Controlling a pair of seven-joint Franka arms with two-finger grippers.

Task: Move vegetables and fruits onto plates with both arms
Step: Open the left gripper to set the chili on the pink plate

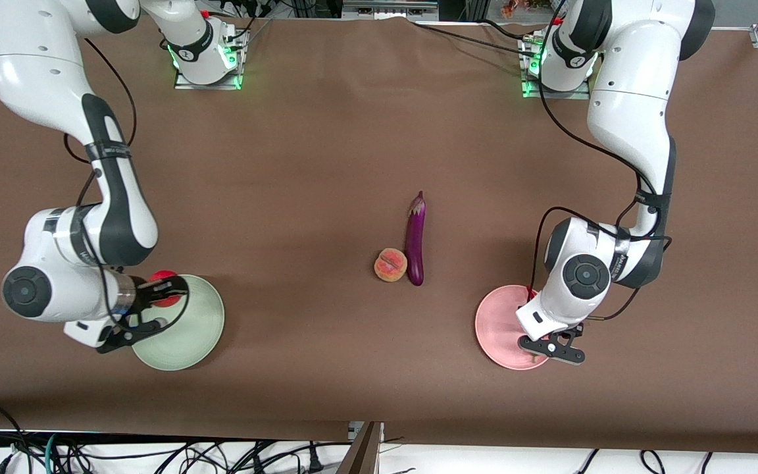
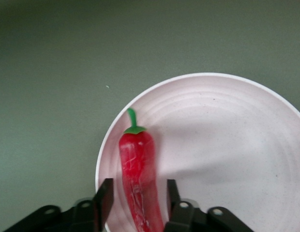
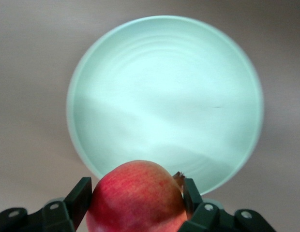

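My right gripper (image 1: 170,289) is shut on the round red apple (image 1: 164,277) and holds it over the rim of the pale green plate (image 1: 185,332). The right wrist view shows the apple (image 3: 135,198) between the fingers, with the green plate (image 3: 164,96) bare below. My left gripper (image 1: 535,317) is low over the pink plate (image 1: 499,326). It is open in the left wrist view (image 2: 137,199), with a gap on each side of the red chili pepper (image 2: 138,166), which lies on the plate (image 2: 227,145) near its rim. The purple eggplant (image 1: 415,240) and the peach (image 1: 390,264) lie side by side mid-table.
Brown cloth covers the table (image 1: 326,151). The two arm bases stand at the table's edge farthest from the front camera. Cables hang off the edge nearest that camera.
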